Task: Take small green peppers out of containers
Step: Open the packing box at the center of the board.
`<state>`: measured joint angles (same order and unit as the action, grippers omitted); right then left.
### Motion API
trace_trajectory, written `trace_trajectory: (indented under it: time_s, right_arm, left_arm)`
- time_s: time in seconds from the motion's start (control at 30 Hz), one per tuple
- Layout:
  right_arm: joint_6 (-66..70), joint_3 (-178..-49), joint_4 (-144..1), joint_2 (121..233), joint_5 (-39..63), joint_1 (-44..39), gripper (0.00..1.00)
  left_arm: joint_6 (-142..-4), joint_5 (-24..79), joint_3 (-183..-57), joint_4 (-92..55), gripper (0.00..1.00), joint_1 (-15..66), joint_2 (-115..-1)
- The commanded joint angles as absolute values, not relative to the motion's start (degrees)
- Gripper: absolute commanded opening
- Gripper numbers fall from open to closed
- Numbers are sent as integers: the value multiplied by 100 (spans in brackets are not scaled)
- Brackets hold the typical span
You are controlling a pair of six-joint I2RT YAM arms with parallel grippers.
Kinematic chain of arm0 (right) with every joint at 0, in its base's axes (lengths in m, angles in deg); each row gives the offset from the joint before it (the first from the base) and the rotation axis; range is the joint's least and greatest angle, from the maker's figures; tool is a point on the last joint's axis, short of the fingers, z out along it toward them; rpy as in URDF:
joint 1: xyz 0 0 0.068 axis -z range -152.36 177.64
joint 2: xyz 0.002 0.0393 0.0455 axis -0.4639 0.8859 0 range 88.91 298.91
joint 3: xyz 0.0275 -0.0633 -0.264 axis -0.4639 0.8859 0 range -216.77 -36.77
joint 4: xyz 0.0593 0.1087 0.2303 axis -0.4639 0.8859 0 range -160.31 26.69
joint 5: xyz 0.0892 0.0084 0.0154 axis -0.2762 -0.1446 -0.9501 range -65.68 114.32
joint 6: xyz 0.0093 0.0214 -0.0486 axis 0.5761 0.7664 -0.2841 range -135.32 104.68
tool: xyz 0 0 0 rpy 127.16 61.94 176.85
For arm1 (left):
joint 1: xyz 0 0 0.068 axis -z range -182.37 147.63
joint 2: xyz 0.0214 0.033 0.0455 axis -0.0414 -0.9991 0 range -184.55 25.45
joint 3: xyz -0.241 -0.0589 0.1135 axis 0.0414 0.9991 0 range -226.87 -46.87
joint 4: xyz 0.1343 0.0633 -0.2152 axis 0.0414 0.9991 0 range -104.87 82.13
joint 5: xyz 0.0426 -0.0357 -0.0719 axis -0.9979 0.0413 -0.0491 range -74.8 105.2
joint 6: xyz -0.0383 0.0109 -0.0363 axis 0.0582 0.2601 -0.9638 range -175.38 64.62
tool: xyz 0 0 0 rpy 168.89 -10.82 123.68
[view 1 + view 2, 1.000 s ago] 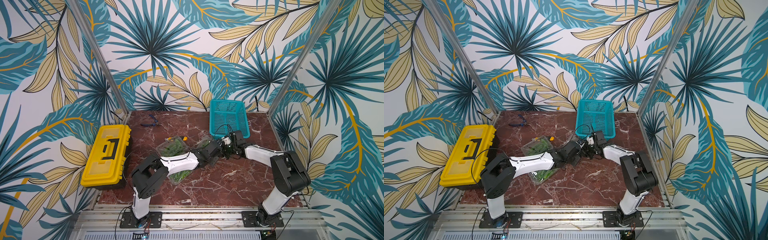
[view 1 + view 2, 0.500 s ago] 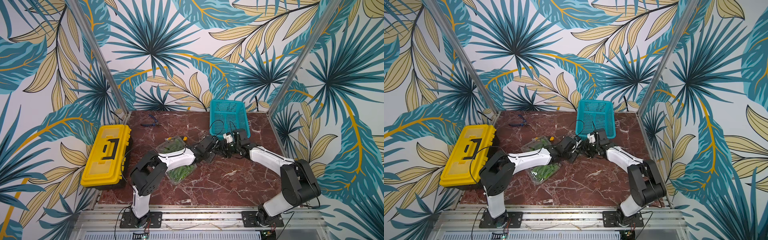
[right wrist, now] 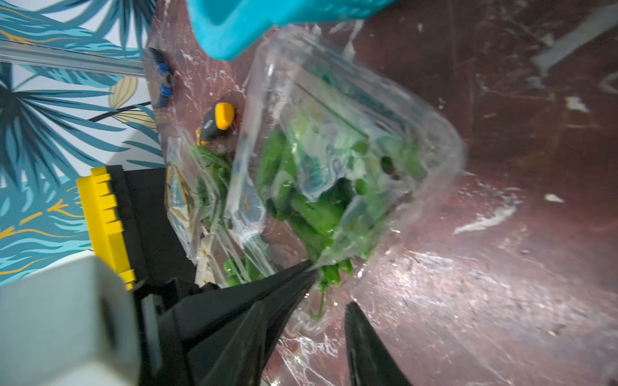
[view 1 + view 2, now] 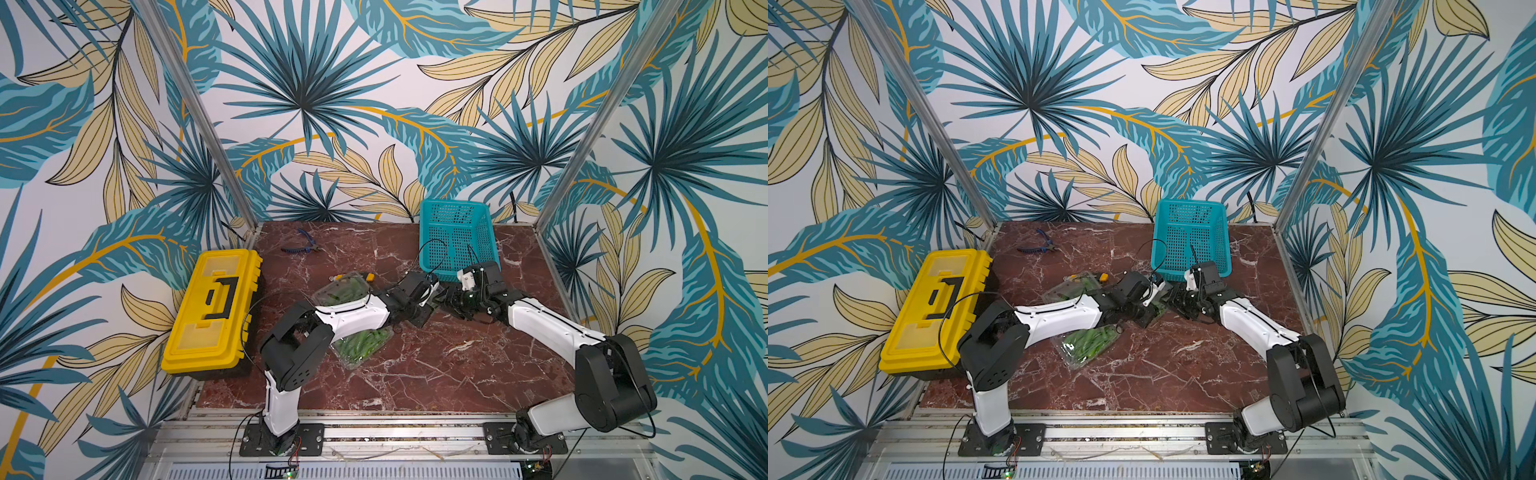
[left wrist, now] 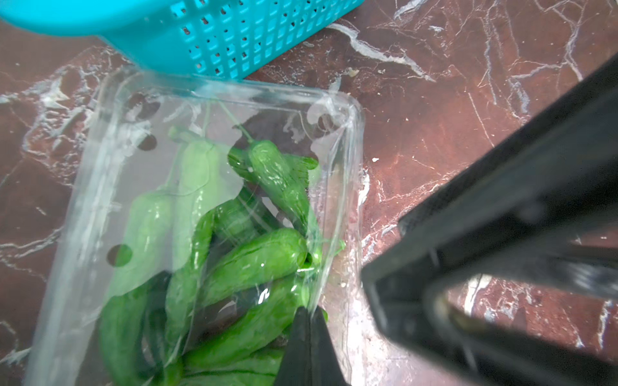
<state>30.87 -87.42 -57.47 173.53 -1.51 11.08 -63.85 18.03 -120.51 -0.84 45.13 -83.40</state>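
Observation:
A clear container of small green peppers lies on the marble just in front of the teal basket. My left gripper is shut on the thin wall at its near corner. The right gripper faces it from the other side, open, with the container's crumpled rim and a pepper stem between the fingers. In both top views the left gripper and right gripper meet there. Two more containers of peppers lie by the left arm, one behind it and one under it.
The teal basket stands at the back, close behind both grippers. A yellow toolbox sits at the left edge. Blue-handled pliers lie at the back left. A yellow-and-black tool handle rests beside the rear container.
The right gripper has gone from shut to open. Its elbow has swung out to the right. The left gripper stays shut on the container near the basket.

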Motion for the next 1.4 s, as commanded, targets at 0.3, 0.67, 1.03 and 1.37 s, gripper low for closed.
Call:
trace_trajectory:
  time_s: [0.3, 0.67, 1.03, 1.37]
  right_arm:
    - [2667, -8590, -5531, 17687, -10, 1158, 41]
    - [2581, -8650, -5704, 18238, -81, 1158, 40]
    - [2617, -8731, -5244, 18425, 469, 1216, 39]
    - [2502, -8830, -5084, 18477, 531, 1252, 39]
  left_arm:
    - [-6368, 2190, -11954, 148, 0, 4509, -8169]
    - [-6374, 2361, -12028, 156, 0, 4509, -8145]
    - [-6968, 3996, -11594, -288, 0, 3817, -7396]
    - [-7363, 4897, -11357, -669, 0, 3341, -7333]
